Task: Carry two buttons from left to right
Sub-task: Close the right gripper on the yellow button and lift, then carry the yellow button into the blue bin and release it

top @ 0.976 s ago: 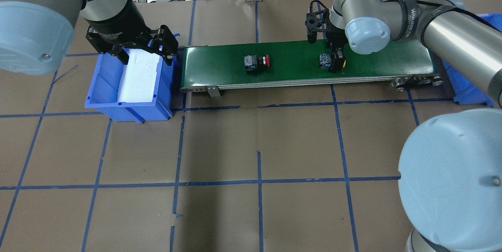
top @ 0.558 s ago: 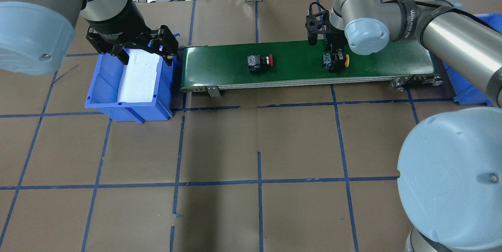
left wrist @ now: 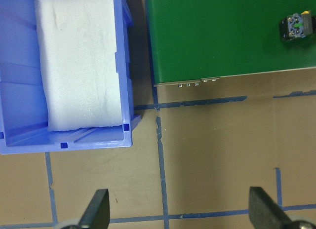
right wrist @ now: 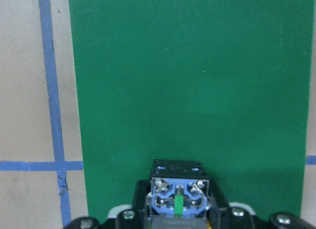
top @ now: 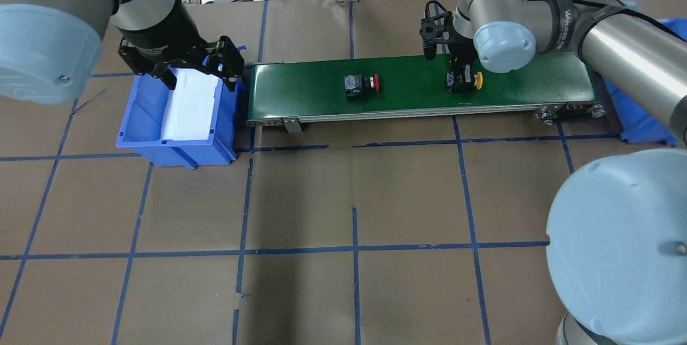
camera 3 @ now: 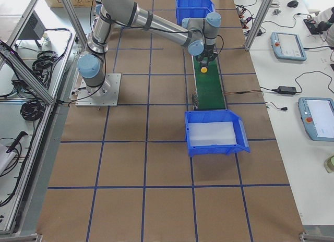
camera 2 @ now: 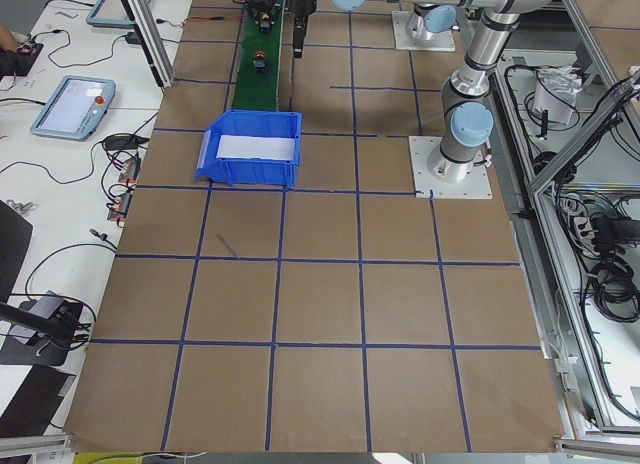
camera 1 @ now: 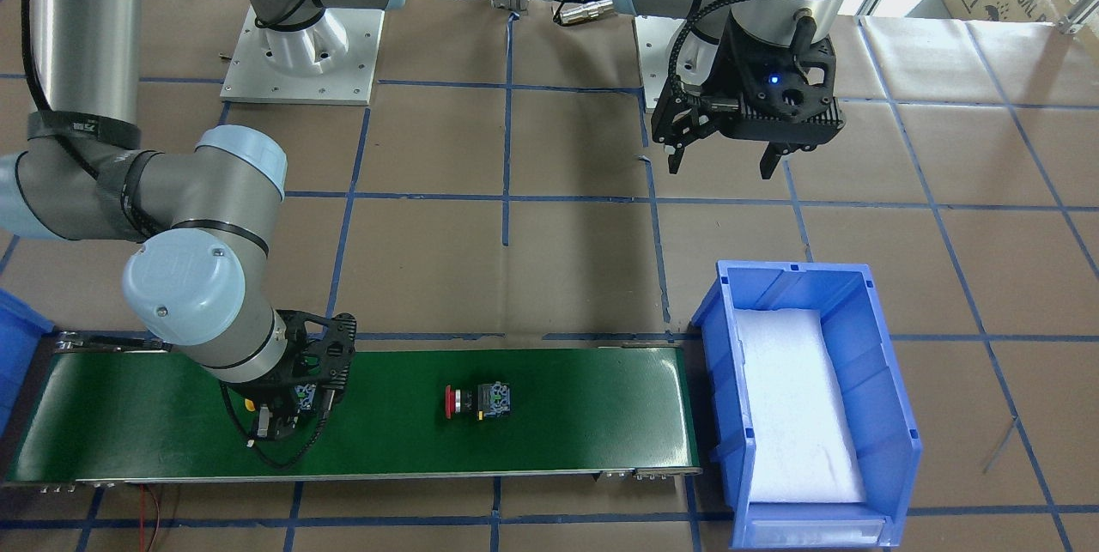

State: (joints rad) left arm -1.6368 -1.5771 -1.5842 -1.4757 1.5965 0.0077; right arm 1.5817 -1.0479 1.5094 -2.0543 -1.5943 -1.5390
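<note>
The yellow button [top: 475,81] lies on its side on the green belt [top: 408,93], cap toward the right. My right gripper [top: 460,78] is down on the belt and shut on its block body [right wrist: 177,195], which fills the gap between the fingers in the right wrist view. Farther left on the belt lies the red button [top: 364,83] [camera 1: 475,400], alone and untouched. My left gripper [top: 199,78] hangs open above the table beside the blue bin [top: 144,119], its fingers [left wrist: 100,210] spread wide with nothing between them.
The blue bin [camera 1: 867,363] holds a white foam pad [top: 188,103] and stands at the belt's left end. A second blue bin [top: 638,119] sits beyond the belt's right end. Brown table paper with blue tape lines [top: 354,248] surrounds the belt.
Both buttons have shifted to the right along the belt, and the right gripper has moved right together with the yellow one. The left arm has stayed where it was.
</note>
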